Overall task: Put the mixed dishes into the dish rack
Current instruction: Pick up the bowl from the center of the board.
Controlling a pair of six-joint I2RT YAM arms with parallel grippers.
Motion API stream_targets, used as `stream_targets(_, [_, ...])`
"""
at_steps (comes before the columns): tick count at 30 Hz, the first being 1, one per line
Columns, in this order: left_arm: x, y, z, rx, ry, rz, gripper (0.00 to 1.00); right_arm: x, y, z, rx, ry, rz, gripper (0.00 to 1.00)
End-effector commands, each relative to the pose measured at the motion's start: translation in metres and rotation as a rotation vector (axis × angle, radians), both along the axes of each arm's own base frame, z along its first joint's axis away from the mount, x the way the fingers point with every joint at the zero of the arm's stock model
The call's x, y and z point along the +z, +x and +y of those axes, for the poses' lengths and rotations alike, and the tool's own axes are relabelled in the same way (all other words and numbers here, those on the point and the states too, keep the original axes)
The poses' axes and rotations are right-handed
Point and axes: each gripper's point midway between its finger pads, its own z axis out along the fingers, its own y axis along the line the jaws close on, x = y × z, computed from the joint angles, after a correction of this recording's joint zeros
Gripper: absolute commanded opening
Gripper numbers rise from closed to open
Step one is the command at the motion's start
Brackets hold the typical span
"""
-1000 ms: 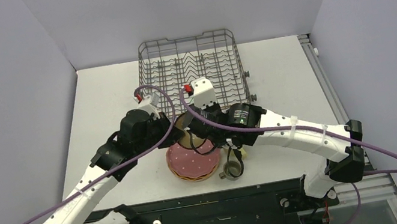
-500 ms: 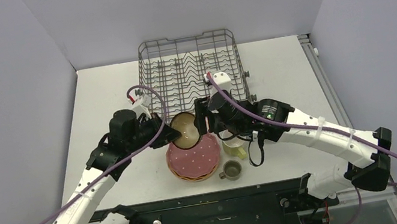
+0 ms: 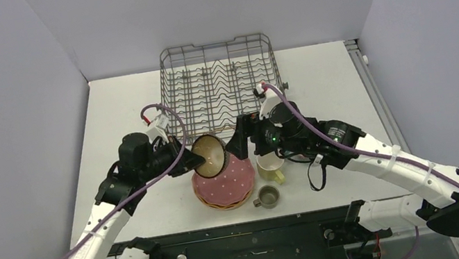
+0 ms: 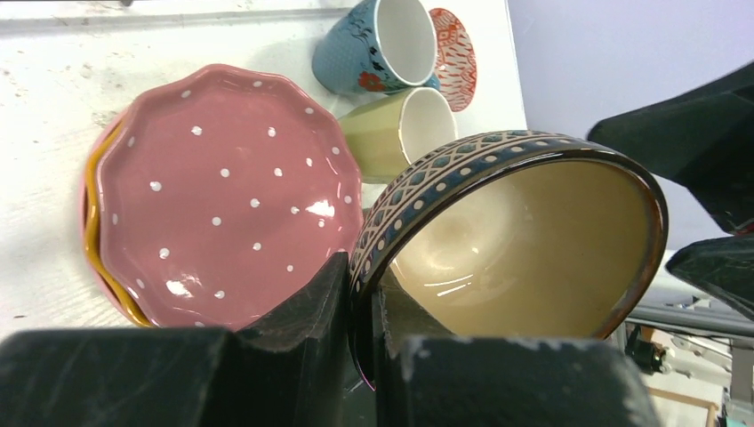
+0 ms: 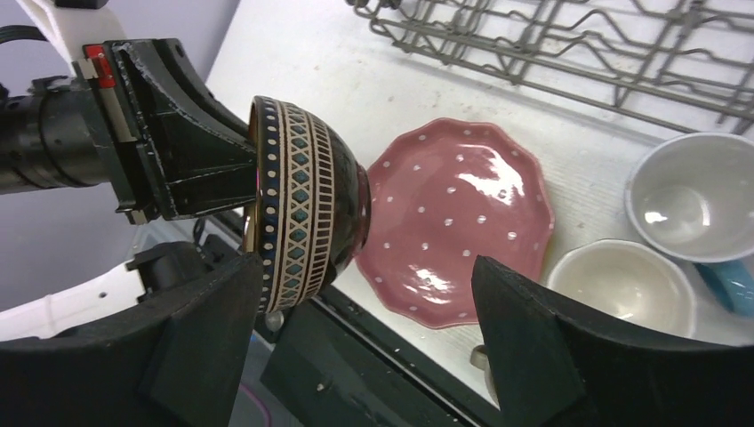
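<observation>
Left gripper [image 4: 360,294] clamps brown bowl [image 4: 525,240] (tilted, by rim); right gripper [image 5: 369,298] spread beside it.

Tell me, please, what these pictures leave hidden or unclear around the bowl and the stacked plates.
- Plates beneath the pink plate: top view, it covers them; only orange rims show, count unclear.
- Blue mug: unseen in the top view, probably under the right arm.
- Red-patterned bowl: left wrist view, only a sliver behind the blue mug.
- Contact with the dark bowl: right wrist view cannot show whether the open right gripper touches it.
</observation>
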Motion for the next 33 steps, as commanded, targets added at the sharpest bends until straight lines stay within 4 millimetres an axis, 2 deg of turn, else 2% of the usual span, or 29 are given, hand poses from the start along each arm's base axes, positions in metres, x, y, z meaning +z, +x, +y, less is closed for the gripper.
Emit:
stream_targets(1, [0.050,-0.004,-0.014,-0.081,-0.142,-0.149,0.00,0.031,-0.012,0.024,0.088,0.211,-0.006,0.82])
stream_targets(9, [0.055,-0.012,-0.015,-0.102,-0.175,-0.161,0.00,0.041,-0.022,0.038,0.132,0.353,0.034,0.84])
stream_targets(21, [0.073,-0.016,-0.016,-0.121,-0.209,-0.218,0.00,0.036,-0.027,0.047,0.145,0.421,0.094,0.87])
stream_targets(29, [0.083,-0.020,-0.017,-0.137,-0.229,-0.247,0.00,0.032,-0.032,0.050,0.155,0.459,0.133,0.84])
stream_targets(33, [0.084,-0.021,-0.017,-0.141,-0.234,-0.255,0.00,0.035,-0.035,0.051,0.162,0.490,0.147,0.79])
